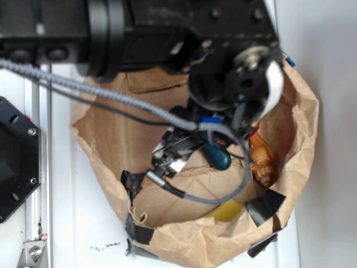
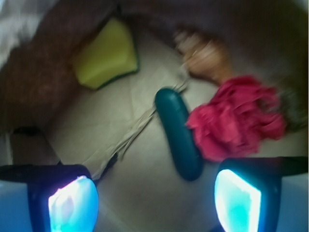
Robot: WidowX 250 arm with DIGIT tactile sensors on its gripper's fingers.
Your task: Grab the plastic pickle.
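Looking down from the wrist, we saw our hand (image 2: pixel 155 200) spread wide and holding nothing, hovering over the crumpled brown paper bag (image 1: pixel 192 243). The smooth teal-green plastic pickle (image 2: pixel 177 134) lay on the bag floor just ahead of the fingertips (image 2: pixel 237 200), nearer the right one, touching a ruffled red fabric flower (image 2: pixel 236 122).

the plastic pickle (image 2: pixel 177 133) is a glossy dark teal-green, plain, without any pattern. the fabric flower (image 2: pixel 234 123) beside it is red with a pinkish tone. the seashell (image 2: pixel 205 57) is orange-brown. the sponge (image 2: pixel 107 54) is yellow with a thin green edge. the paper bag (image 1: pixel 189 243) is light brown, with patches of black tape (image 1: pixel 265 205). the fingers (image 2: pixel 73 205) of the end effector (image 2: pixel 157 200) are black and their pads glow pale blue-white.
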